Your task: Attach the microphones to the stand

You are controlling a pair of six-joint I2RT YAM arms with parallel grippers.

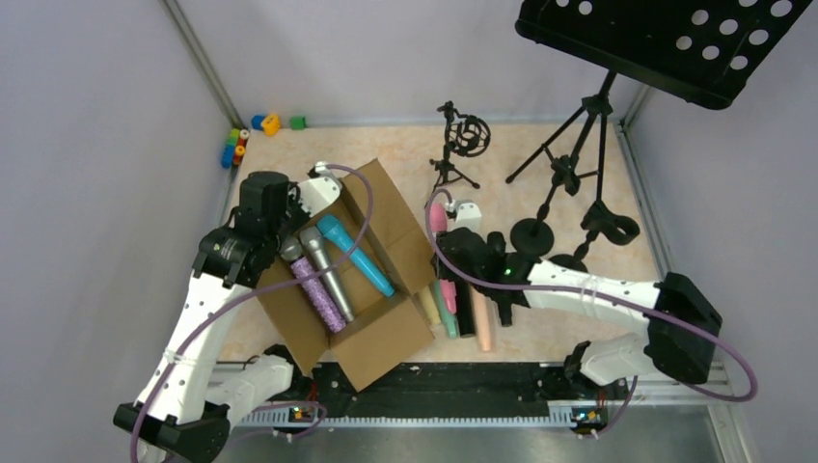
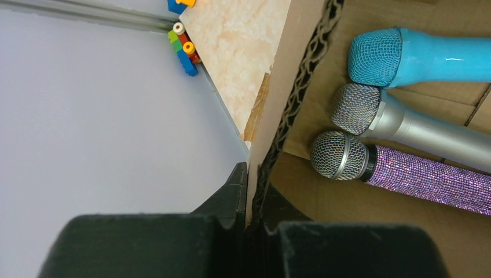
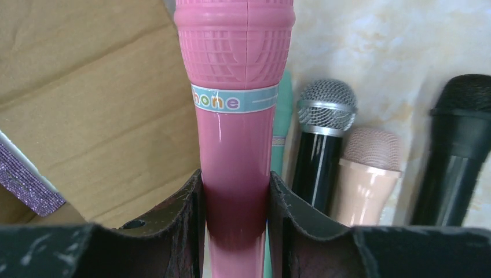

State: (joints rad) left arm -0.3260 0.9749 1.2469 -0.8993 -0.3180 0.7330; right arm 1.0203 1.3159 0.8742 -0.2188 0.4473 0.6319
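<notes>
**A:** Where is the pink microphone (image 3: 234, 133)?

**B:** Gripped in the right gripper (image 3: 234, 188). Its two fingers (image 3: 173, 214) press on the smooth handle from either side, and the ribbed head sticks out past the fingertips.

**A:** What lies closest to it?

**B:** Just right of those fingers is a row lying side by side on the table (image 3: 376, 46). First comes a teal microphone (image 3: 282, 116), mostly hidden behind the pink one. Next is a black microphone with a silver mesh head (image 3: 325, 133), then a peach microphone (image 3: 367, 174). I cannot tell whether pink and teal touch.

**A:** And on the fingers' left?

**B:** A brown flap of the cardboard box (image 3: 87, 104).

**A:** What about the other arm?

**B:** The left gripper (image 2: 253, 194) is clenched on the box's side wall, with the corrugated edge pinched between its fingers. Inside the box, right of those fingers, three microphones lie parallel with their heads toward the pinched wall. The purple glitter microphone (image 2: 405, 174) is nearest, the silver microphone (image 2: 405, 124) is beside it, and the blue microphone (image 2: 417, 58) is farthest. Beyond the fingertips to the left, toy blocks (image 2: 184, 46) sit at the table's edge.

**A:** And the stand?

**B:** The microphone stand (image 1: 533, 233) is upright on the table, its round base just right of the right gripper's fingers. A small tripod (image 1: 461, 145) stands farther out, beyond the fingertips.
</notes>
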